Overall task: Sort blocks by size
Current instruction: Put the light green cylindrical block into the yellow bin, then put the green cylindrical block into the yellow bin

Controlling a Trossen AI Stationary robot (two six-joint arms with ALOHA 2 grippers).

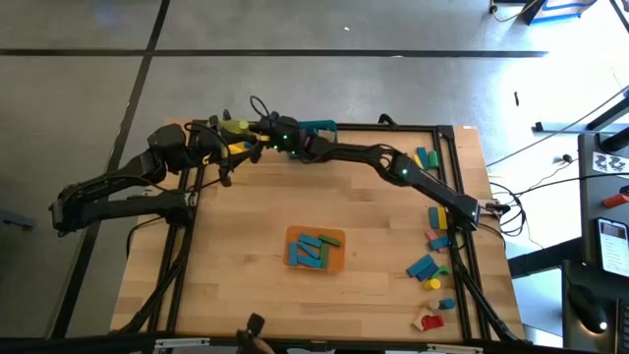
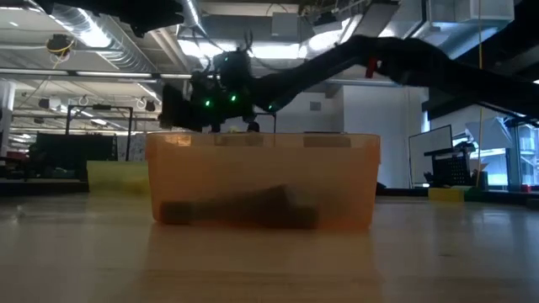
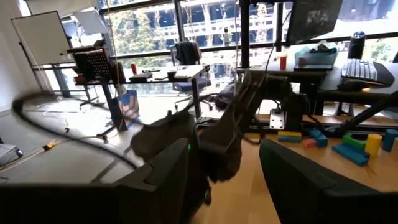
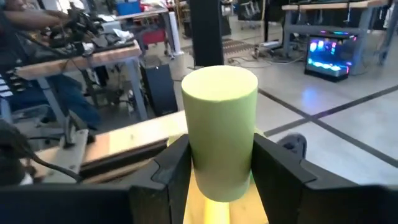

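Observation:
My right gripper [image 1: 248, 129] reaches across to the table's far left corner and is shut on a pale yellow-green cylinder block [image 4: 219, 118], which also shows in the high view [image 1: 234, 126]. It is above the yellow bin [image 1: 242, 147]. My left gripper [image 3: 225, 155] is open and empty just beside it, at the far left [image 1: 224, 149]. The orange bin [image 1: 314, 250] near the table's middle holds several blue and green blocks. Loose blocks [image 1: 433, 239] lie along the right edge. My right gripper pinches the cylinder's curved side [image 4: 199, 158] between its two fingers, on its lower part. The fingers lie level across the upright cylinder, coming from the table's right. The cylinder's flat free end [image 4: 219, 84] sticks up above the fingers. It is lifted clear.
A teal bin [image 1: 317, 126] stands at the far edge beside the right arm. In the low view the orange bin [image 2: 263, 181] fills the foreground and the yellow bin [image 2: 118, 175] sits behind it. More blocks [image 1: 426, 157] lie at the far right. Bare wood surrounds the orange bin.

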